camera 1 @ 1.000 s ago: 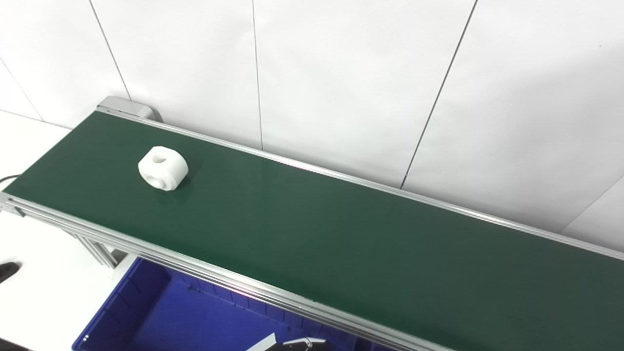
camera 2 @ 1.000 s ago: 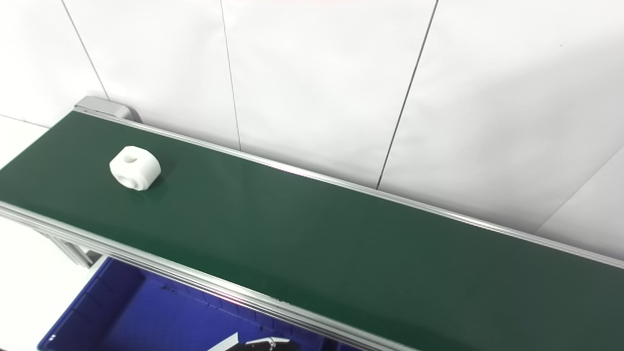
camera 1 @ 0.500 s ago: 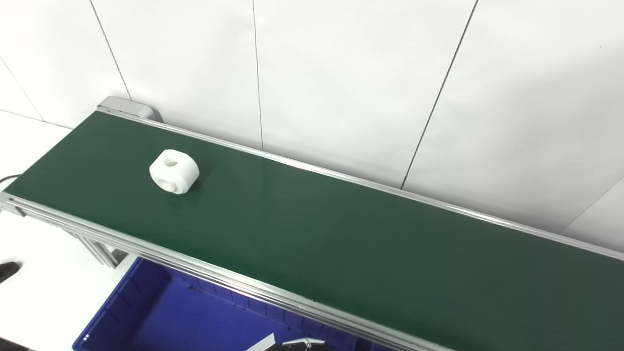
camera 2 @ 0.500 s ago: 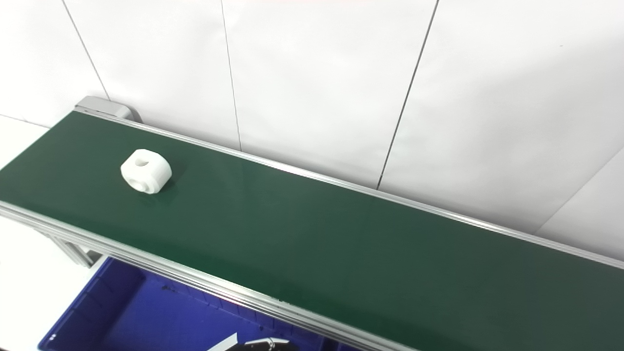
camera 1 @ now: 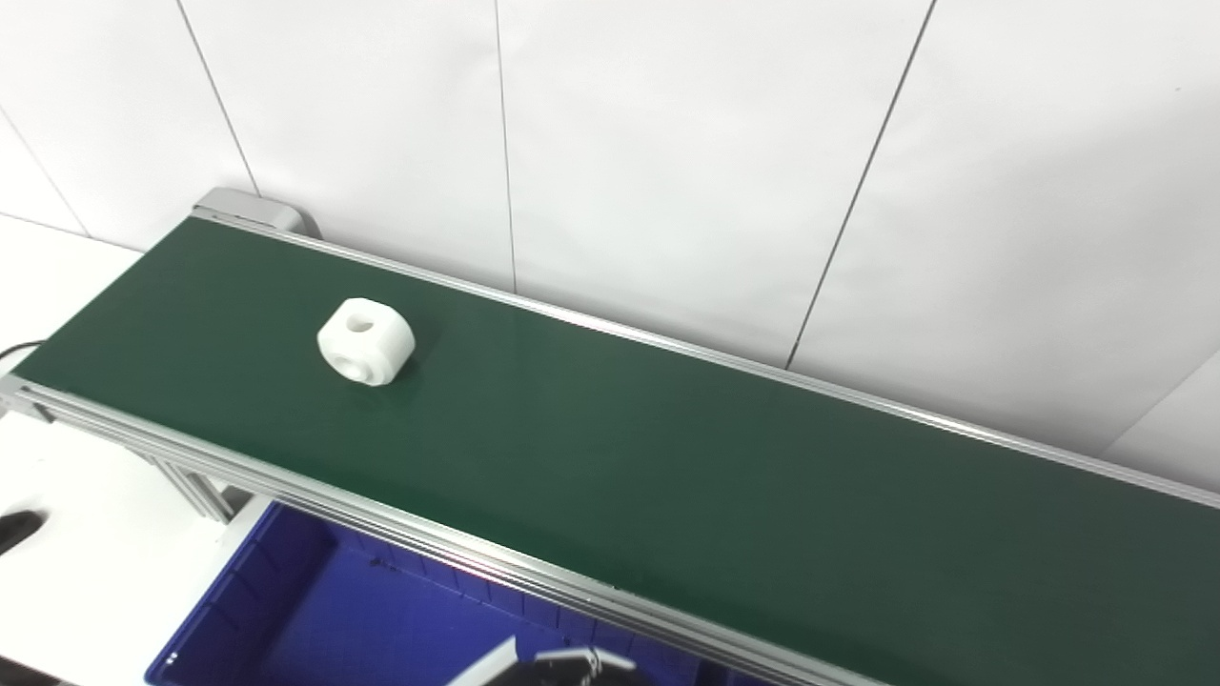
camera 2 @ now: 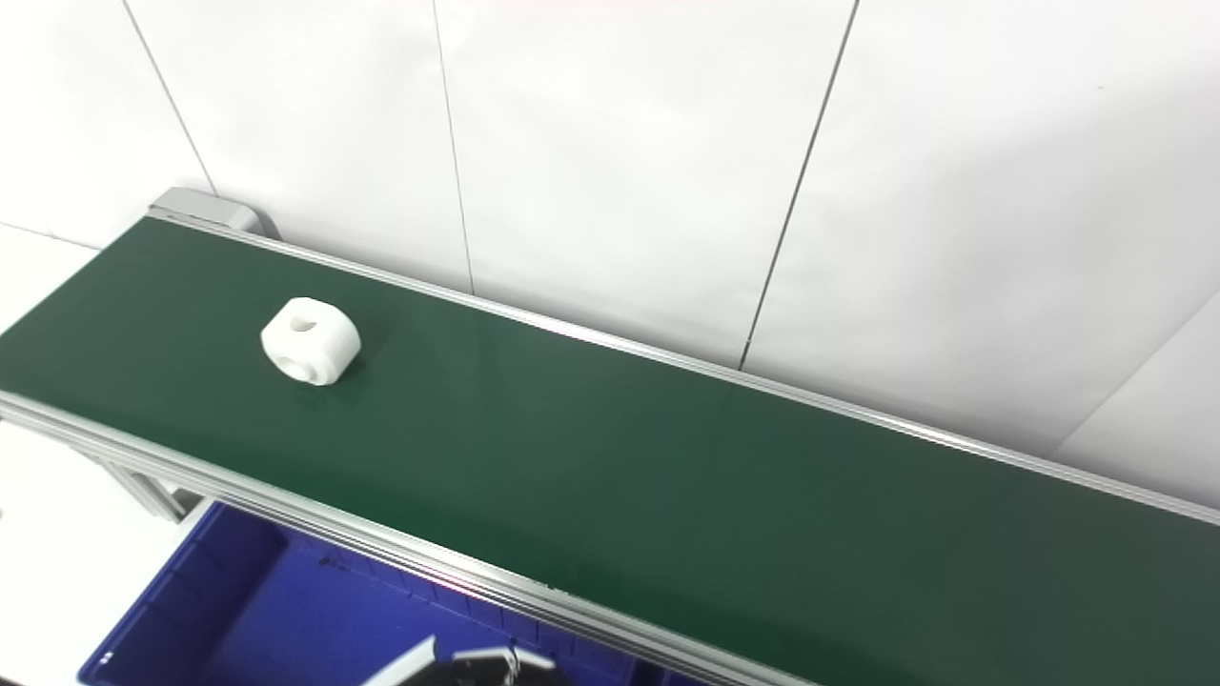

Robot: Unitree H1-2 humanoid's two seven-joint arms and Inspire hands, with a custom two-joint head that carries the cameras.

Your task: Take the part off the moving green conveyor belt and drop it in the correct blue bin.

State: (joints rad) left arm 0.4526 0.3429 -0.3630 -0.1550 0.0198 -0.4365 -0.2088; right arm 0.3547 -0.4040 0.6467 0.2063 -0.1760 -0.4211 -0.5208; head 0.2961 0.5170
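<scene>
A white, rounded block-shaped part (camera 1: 366, 341) with a hole in its top and another in its side lies on the green conveyor belt (camera 1: 667, 476), toward the belt's left end. Below the belt's near rail sits a blue bin (camera 1: 381, 629), seen from above with its floor bare. Only a white and black sliver of a hand (camera 1: 558, 664) pokes up at the bottom edge over the bin, far below and to the right of the part. It looks like the left hand, and its fingers are hidden. No right hand shows.
The belt runs diagonally from upper left to lower right, with aluminium rails (camera 1: 457, 557) along both sides. A white tiled wall (camera 1: 667, 143) rises straight behind it. A white surface (camera 1: 86, 534) lies at the lower left, with a dark object (camera 1: 14, 527) at its left edge.
The white part has ridden the belt to the right. The sliver of hand at the bottom edge has risen a little further into the picture.
</scene>
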